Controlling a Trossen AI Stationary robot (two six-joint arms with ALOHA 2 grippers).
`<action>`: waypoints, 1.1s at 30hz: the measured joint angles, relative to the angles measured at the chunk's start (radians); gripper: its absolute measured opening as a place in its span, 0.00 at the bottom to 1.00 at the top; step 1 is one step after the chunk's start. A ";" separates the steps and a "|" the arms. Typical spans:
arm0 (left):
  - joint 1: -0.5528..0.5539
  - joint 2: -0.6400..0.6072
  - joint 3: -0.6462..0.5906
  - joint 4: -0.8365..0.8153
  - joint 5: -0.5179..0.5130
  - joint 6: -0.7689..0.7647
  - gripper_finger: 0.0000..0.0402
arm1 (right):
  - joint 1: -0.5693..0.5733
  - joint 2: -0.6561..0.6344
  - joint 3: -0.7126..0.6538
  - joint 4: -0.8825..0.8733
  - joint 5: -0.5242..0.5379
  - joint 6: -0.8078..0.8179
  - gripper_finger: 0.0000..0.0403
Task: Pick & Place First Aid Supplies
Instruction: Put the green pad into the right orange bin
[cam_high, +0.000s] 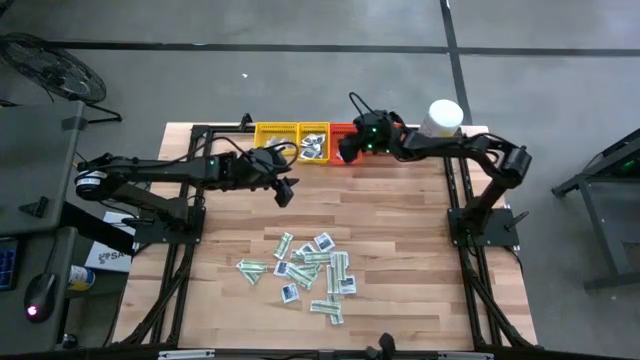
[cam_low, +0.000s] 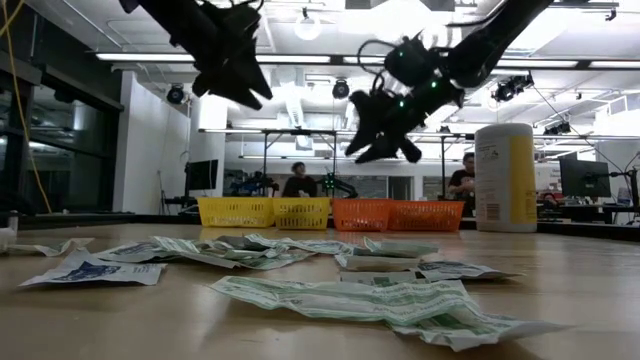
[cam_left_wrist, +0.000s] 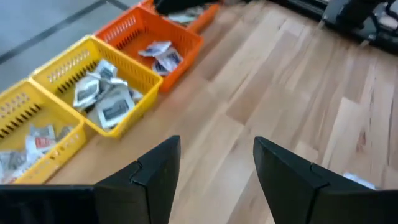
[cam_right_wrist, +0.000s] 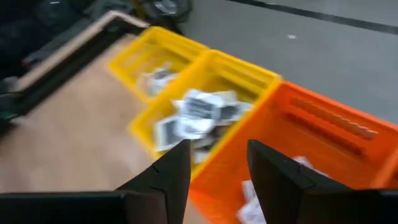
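1. Sorting is partly done — the row of small yellow and orange plastic mesh trays (cam_high: 300, 133) at the far edge of the wooden tabletop (cam_high: 400, 230) already holds paper packets; the left wrist view shows some in both yellow trays and in both orange trays.
2. Remaining: a loose pile of flat paper first aid packets (cam_high: 312, 270) — white-and-green strips and white squares with dark blue centres — lies near the front middle of the tabletop, well apart from the trays.
3. Right end effector (cam_high: 349, 148) hovers over the orange tray, fingers spread, nothing between them; judged a drop-off point.
4. Left end effector (cam_high: 284, 192) hangs between trays and pile, fingers spread and empty.
5. Tall white-and-yellow cylindrical canister (cam_high: 441, 118) stands beside the trays, untouched.
6. Judgement: many packets left, so the task is well short of finished.
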 joint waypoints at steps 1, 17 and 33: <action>0.000 0.000 -0.008 -0.007 0.005 -0.010 0.50 | 0.005 -0.011 0.000 -0.004 -0.016 -0.004 0.37; 0.000 0.001 -0.192 -0.008 0.331 -0.120 0.50 | 0.189 -0.083 0.000 -0.128 -0.092 0.021 0.37; -0.086 0.033 -0.291 0.025 0.447 0.331 0.50 | 0.416 -0.083 0.000 -0.145 -0.001 0.084 0.37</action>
